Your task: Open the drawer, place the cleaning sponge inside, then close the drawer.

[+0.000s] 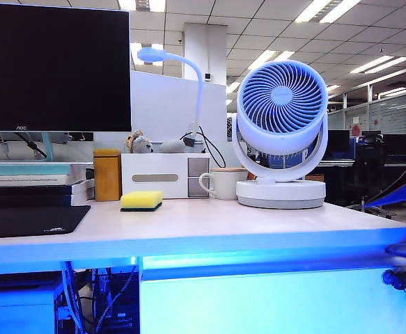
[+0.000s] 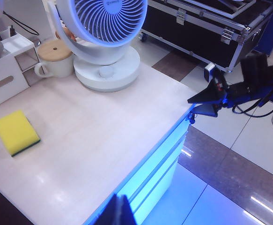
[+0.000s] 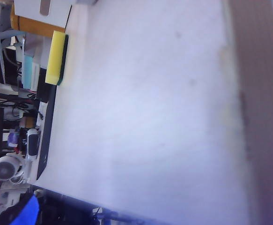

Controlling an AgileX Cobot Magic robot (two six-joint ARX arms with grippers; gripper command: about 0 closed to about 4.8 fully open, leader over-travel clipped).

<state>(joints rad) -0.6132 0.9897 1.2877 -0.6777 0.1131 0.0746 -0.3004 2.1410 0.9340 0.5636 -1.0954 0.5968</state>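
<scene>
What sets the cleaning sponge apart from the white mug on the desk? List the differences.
The cleaning sponge is a low, flat yellow block with a dark green underside; the mug is taller, round and white with a handle. The sponge lies out in the open near the desk's middle; the mug stands further back, between the organizer box and the fan. The mug wears a wooden lid; the sponge is bare. Both rest on the desk top, untouched.

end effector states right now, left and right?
Left end effector: closed, empty, above the desk's front edge.
Right end effector: open, empty, off the desk's right corner near the drawer knob.
</scene>
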